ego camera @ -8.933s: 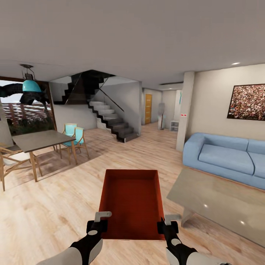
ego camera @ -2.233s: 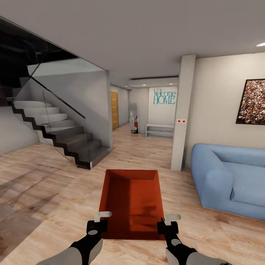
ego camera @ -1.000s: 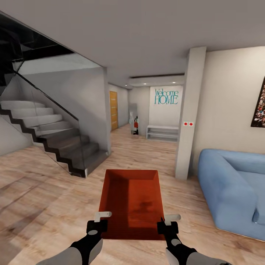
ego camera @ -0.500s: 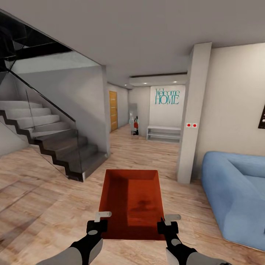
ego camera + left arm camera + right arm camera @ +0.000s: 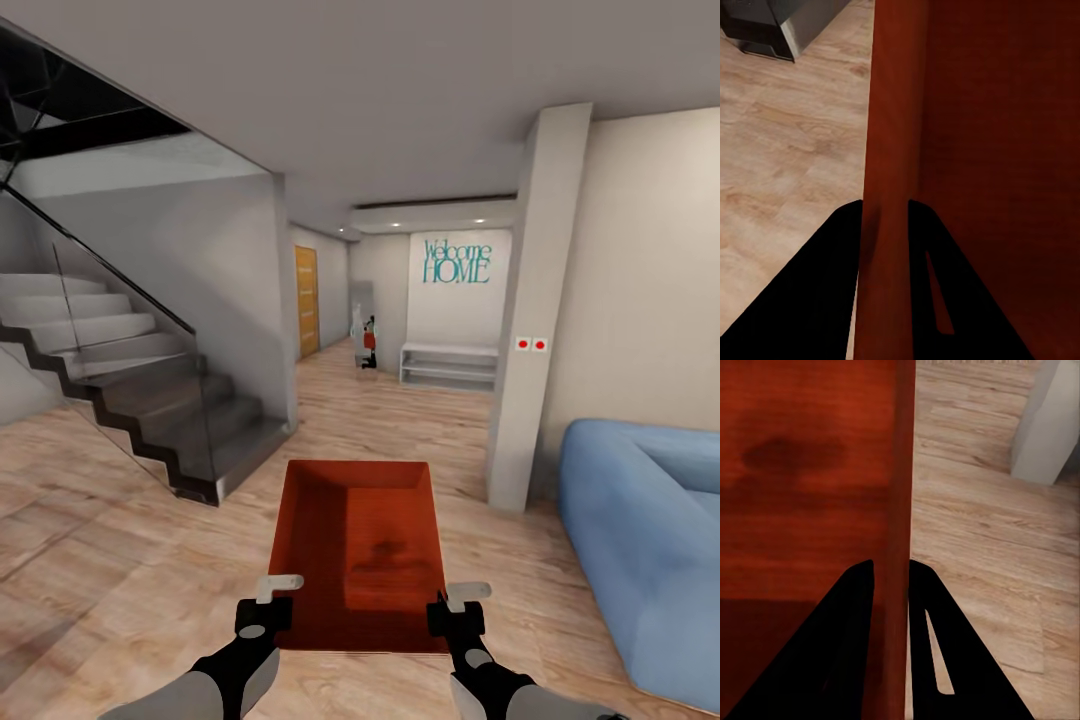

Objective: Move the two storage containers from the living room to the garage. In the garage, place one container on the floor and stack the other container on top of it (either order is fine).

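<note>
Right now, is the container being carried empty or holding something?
Empty. The head view looks into the open-top storage container and shows only its bare red-orange bottom, with the left gripper and right gripper clamped on its side walls.

Storage container (image 5: pixel 360 545): red-orange, with a darker blotch on its base. Wood plank floor (image 5: pixel 120 560): light, grained. Sofa (image 5: pixel 640 540): blue. Staircase (image 5: pixel 120 390): dark grey. Wall lettering (image 5: pixel 456 262) beyond the staircase: teal.
</note>
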Available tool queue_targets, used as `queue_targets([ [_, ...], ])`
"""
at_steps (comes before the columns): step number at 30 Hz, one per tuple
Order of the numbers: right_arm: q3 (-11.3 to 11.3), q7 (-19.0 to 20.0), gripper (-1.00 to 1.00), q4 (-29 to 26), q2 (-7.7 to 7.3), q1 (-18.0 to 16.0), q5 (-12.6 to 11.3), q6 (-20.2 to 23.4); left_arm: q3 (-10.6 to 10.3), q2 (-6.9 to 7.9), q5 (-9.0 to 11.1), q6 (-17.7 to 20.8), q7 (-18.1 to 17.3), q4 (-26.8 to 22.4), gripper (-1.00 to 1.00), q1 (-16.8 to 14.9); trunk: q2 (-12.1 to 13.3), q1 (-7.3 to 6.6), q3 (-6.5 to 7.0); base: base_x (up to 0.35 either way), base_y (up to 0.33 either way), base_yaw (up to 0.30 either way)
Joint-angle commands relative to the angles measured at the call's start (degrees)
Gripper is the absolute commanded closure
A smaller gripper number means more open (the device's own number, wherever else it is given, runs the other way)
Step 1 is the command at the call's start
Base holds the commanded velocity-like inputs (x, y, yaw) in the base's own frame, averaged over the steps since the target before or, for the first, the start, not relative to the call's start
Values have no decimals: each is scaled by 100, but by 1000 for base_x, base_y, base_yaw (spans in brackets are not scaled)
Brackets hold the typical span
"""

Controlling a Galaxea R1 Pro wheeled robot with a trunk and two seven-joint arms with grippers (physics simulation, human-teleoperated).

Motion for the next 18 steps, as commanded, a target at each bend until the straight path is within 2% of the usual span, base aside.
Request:
queue_targets([
  [1,-19,-6,100,14,0,-2,-82,-14,314,2,-49,-35,116,-15,100,-12,-7,4,-9,325,0,0],
  [18,-19,-8,100,14,0,4,-82,-14,314,0,-49,-35,116,-15,100,-12,-7,4,-9,325,0,0],
])
